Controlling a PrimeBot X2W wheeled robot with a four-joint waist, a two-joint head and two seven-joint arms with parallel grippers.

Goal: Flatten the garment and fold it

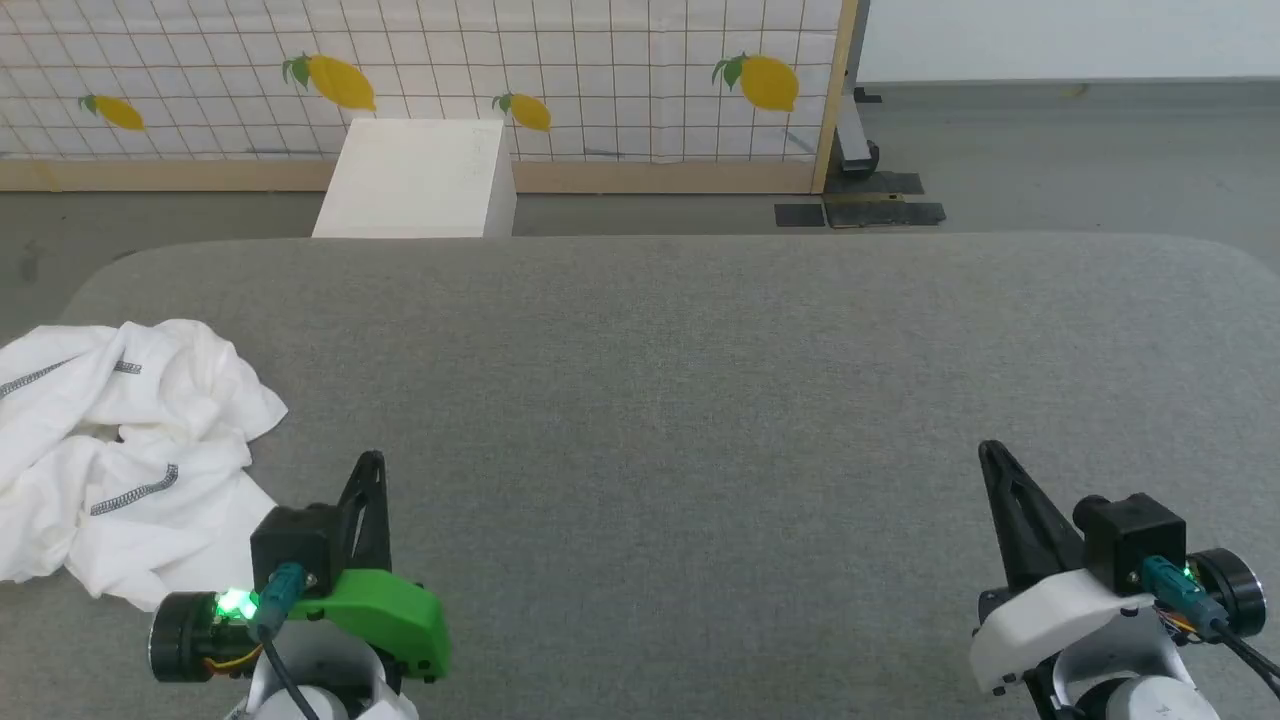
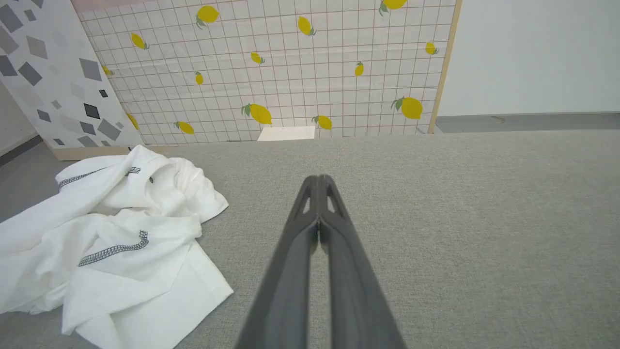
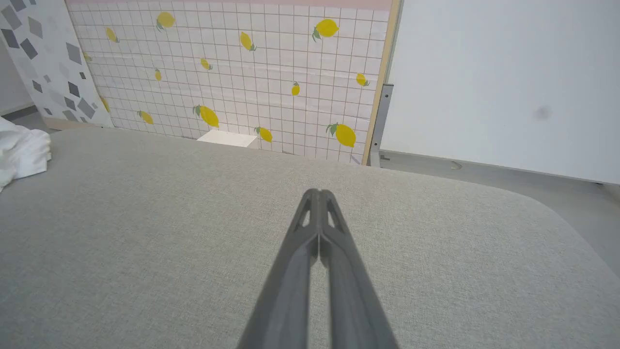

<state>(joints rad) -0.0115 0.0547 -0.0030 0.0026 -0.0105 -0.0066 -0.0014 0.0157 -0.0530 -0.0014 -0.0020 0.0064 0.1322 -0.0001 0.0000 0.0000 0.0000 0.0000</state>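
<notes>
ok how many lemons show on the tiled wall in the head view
4 lemons: one at far left, one above the left of the white box, one just right of its top, one by the wall's right edge. More may be hidden behind the box.

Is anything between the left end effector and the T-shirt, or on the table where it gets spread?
Nothing visible. Bare grey surface separates the shut left end effector from the crumpled T-shirt, and the middle of the table is bare. The white box stands beyond its far edge.

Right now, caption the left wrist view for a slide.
Shut left gripper pointing across the grey surface, crumpled white T-shirt lying to its left.
</notes>
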